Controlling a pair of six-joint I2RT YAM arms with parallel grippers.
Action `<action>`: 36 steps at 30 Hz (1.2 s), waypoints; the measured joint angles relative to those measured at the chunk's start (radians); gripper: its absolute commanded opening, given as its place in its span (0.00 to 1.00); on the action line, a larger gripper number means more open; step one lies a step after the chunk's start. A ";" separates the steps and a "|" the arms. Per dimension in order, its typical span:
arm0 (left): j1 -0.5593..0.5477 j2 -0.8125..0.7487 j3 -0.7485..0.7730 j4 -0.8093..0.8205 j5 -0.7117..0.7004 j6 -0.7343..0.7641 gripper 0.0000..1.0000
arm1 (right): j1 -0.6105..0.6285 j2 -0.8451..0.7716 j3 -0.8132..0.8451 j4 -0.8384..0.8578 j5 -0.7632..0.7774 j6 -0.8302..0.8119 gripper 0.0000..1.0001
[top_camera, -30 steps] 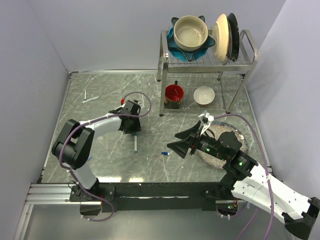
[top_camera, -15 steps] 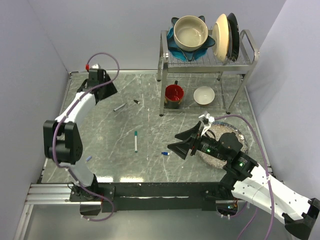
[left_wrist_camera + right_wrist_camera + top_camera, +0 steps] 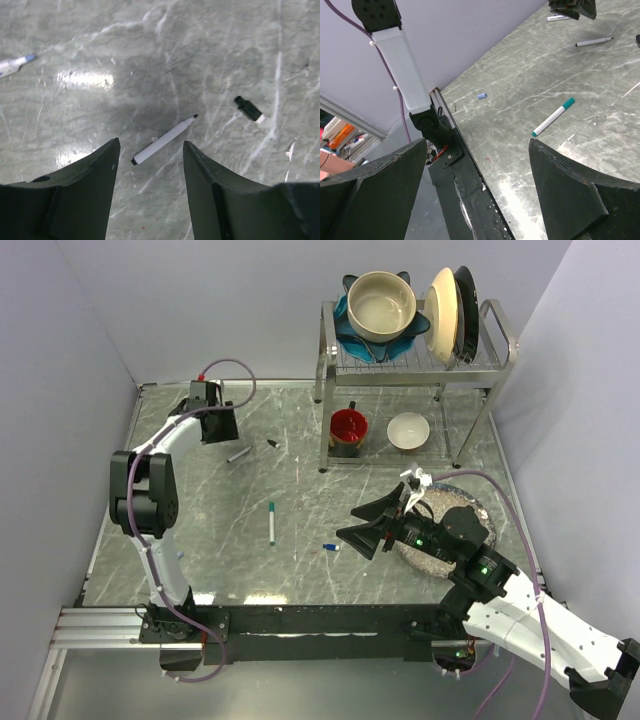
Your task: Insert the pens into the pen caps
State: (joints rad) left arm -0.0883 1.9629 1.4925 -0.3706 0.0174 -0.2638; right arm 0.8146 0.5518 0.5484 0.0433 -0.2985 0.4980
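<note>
Left gripper [image 3: 151,146] jaws apart, empty; black-tipped pen [image 3: 164,140] on table at wrist-frame centre, showing between its fingers, long axis lower-left to upper-right; black cap [image 3: 248,108] right of it; right gripper [image 3: 360,527] wide, empty, well apart; left arm nearer.

A metal dish rack [image 3: 497,337] is standing at the far right of the grey marble table [image 3: 200,530], carrying a beige bowl [image 3: 381,302] and upright plates [image 3: 442,302]. A red mug [image 3: 348,426] and a white bowl [image 3: 408,430] are sitting beneath it.
</note>
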 measured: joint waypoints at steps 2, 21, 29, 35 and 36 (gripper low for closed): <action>0.000 0.000 0.000 0.014 0.016 0.016 0.57 | 0.000 0.000 0.000 0.000 0.000 -0.001 0.90; -0.109 0.135 0.000 0.026 -0.137 0.075 0.36 | 0.000 -0.007 0.000 -0.008 0.000 -0.003 0.90; -0.132 0.150 0.021 0.006 -0.219 0.035 0.05 | 0.000 -0.020 0.000 -0.013 -0.001 -0.009 0.90; -0.132 0.103 -0.053 0.027 -0.224 -0.061 0.01 | 0.000 -0.020 0.000 -0.011 -0.016 0.003 0.90; -0.131 0.085 -0.079 0.029 -0.223 -0.085 0.01 | 0.000 -0.019 0.000 -0.010 -0.017 0.006 0.90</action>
State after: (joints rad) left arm -0.2195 2.0476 1.4136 -0.3412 -0.2054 -0.3489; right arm 0.8146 0.5323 0.5488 0.0334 -0.3153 0.5045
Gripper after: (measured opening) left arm 0.061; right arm 0.899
